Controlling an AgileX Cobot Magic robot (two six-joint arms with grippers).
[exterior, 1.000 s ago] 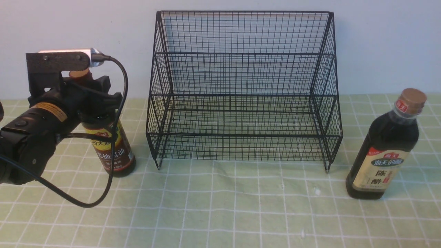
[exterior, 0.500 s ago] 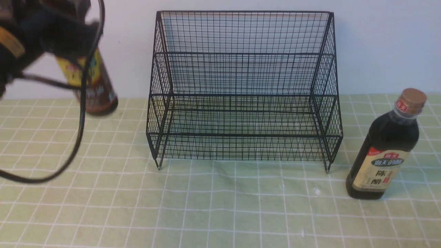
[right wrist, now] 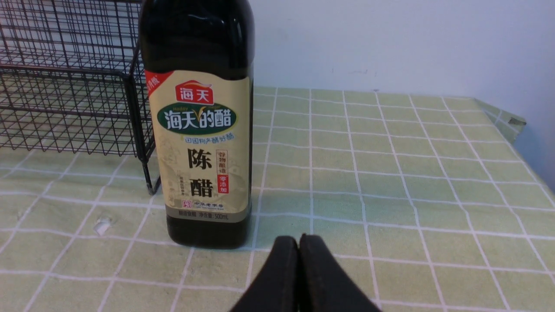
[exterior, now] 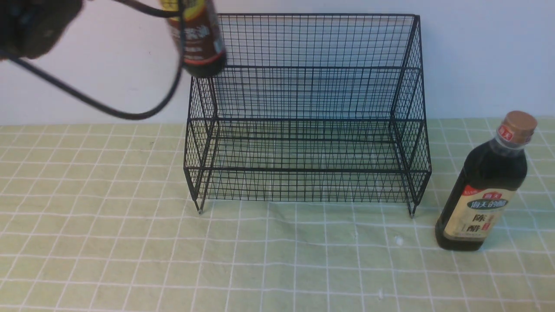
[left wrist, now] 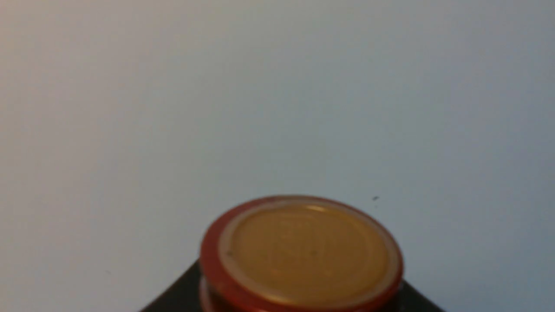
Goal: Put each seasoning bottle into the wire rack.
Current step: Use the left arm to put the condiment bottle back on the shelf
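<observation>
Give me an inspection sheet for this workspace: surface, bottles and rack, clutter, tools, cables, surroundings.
Surface: green checked tablecloth, a few white specks.
Job's things: wire rack stands by the wall and holds no bottle. Slim seasoning bottle is in the air, by the rack's upper left corner in the front view. Vinegar bottle stands upright on the cloth, right of the rack, apart from it.
Clutter: nothing seen.
Tools: left tool grips the slim seasoning bottle below its cap. Right tool is shut, empty and low in front of the vinegar bottle.
Cables: black cable loops down from the left arm.
Surroundings: plain pale wall.
</observation>
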